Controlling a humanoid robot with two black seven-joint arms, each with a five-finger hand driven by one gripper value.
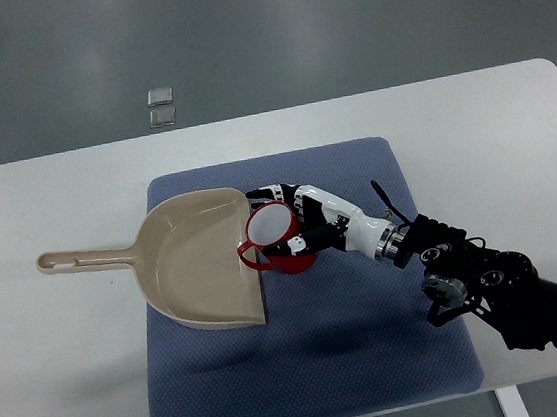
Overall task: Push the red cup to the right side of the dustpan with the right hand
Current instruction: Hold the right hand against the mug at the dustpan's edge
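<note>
Right robot hand (295,222), white and black, reaches in from the lower right and lies against the red cup (275,238); its fingers (265,195) curl around the cup's far side, touching it, though whether they truly clasp it cannot be told. The cup is red outside and white inside, tilted so that its open mouth faces up and toward the camera, with a red handle loop at its near-left. It sits at the open right edge of the beige dustpan (189,264), its rim overlapping the pan's lip. The dustpan lies flat, mouth to the right, its long handle (83,259) pointing left past the mat's edge onto the surface. Both objects rest on a blue mat (307,366). To the right of the cup the mat is bare up to its right border, apart from the arm crossing it; the near half of the mat is likewise free. Beyond the mat the white surface (511,132) extends right and far. Two small grey squares (160,106) lie on the floor past the far edge.
</note>
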